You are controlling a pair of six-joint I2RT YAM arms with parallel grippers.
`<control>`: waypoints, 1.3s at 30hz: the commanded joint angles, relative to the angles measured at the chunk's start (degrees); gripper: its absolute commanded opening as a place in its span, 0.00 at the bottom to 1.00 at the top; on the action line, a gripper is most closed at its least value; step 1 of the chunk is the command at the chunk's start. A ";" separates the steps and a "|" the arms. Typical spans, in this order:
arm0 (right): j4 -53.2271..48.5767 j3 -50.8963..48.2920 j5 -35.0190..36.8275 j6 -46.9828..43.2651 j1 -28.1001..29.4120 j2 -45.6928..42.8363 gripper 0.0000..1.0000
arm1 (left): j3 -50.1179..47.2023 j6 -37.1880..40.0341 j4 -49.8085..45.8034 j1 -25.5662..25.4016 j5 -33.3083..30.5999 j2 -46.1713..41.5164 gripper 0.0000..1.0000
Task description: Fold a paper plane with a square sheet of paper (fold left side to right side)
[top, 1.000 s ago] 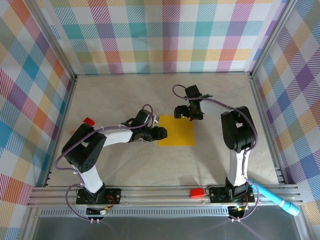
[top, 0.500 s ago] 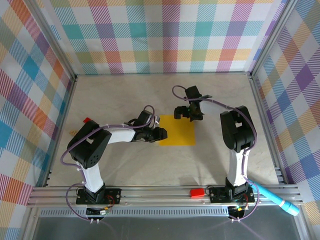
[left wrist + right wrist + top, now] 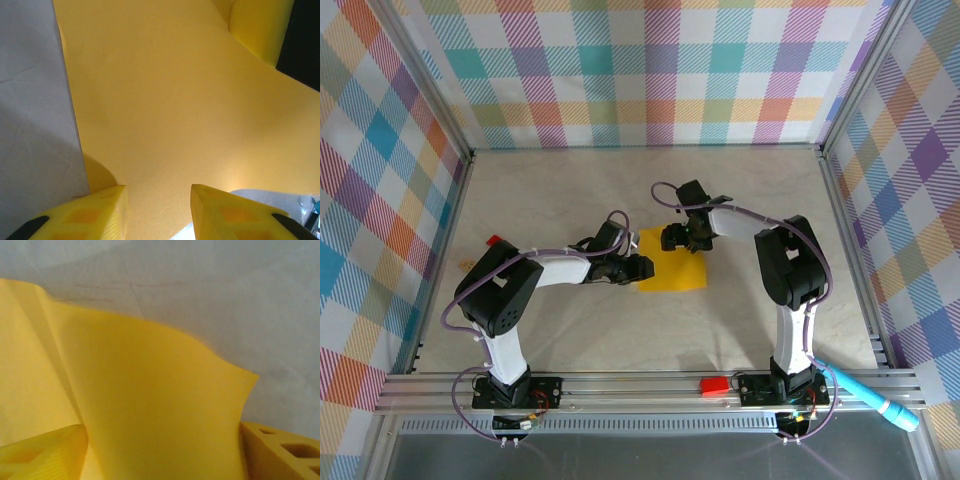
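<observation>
Left gripper (image 3: 638, 267) sits at the left edge of the thin yellow-orange square paper sheet (image 3: 672, 272) on the pale table (image 3: 550, 200), jaws narrowly apart. Right gripper (image 3: 682, 238) is at the sheet's far edge, jaws wide, with lifted paper bulging between its fingers (image 3: 45, 450).

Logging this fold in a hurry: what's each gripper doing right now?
Left gripper: partly open over the square sheet of paper.
Right gripper: open, paper bulging between its fingers.
</observation>
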 commanded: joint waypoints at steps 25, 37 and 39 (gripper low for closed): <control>11.04 -13.43 -33.50 4.16 -7.84 -22.98 0.31 | -8.88 8.69 5.21 14.09 9.57 -29.96 0.75; 21.73 -14.17 -52.39 9.63 -8.05 -33.96 0.29 | -13.07 -0.73 22.59 18.17 25.00 -37.51 0.93; 23.60 -13.52 -54.16 11.09 -7.25 -34.88 0.29 | -13.39 -3.12 26.18 18.13 26.16 -36.85 0.93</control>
